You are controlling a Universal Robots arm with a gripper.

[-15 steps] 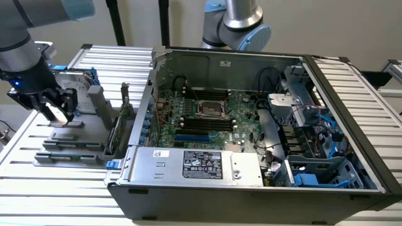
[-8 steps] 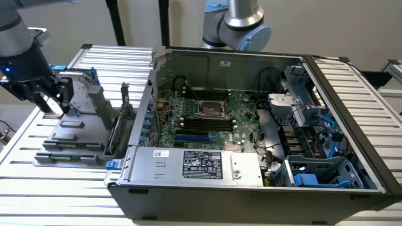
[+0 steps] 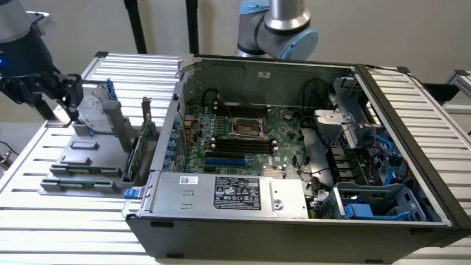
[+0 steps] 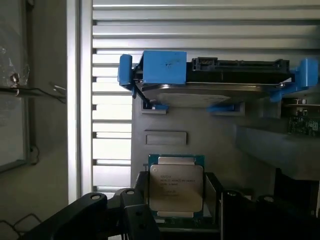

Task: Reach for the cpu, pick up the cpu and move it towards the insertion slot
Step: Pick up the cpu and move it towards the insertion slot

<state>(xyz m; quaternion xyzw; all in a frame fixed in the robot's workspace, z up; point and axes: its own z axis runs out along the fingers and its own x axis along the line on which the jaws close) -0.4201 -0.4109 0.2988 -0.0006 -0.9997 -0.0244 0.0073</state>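
The cpu (image 4: 176, 187), a small square chip with a silver-grey top and a thin green rim, sits between my gripper's (image 4: 177, 202) black fingers (image 4: 137, 212), which close against two opposite sides of it. In the exterior view my gripper (image 3: 59, 105) hangs over the far end of a grey parts holder (image 3: 81, 165), at the exterior view's left, beside the upright hard drive (image 3: 94, 110). The insertion slot (image 3: 248, 128), a square socket with a shiny frame and dark centre, lies on the motherboard inside the open computer case (image 3: 412, 143), well to the exterior view's right of my gripper.
The hard drive with blue rails (image 4: 215, 90) stands on edge in the holder just beyond the chip. Long black memory slots (image 3: 241, 146) flank the socket, with a blue expansion slot (image 3: 224, 162) nearer. The case wall (image 3: 176, 118) stands between holder and motherboard. The arm's column (image 3: 283, 27) rises behind the case.
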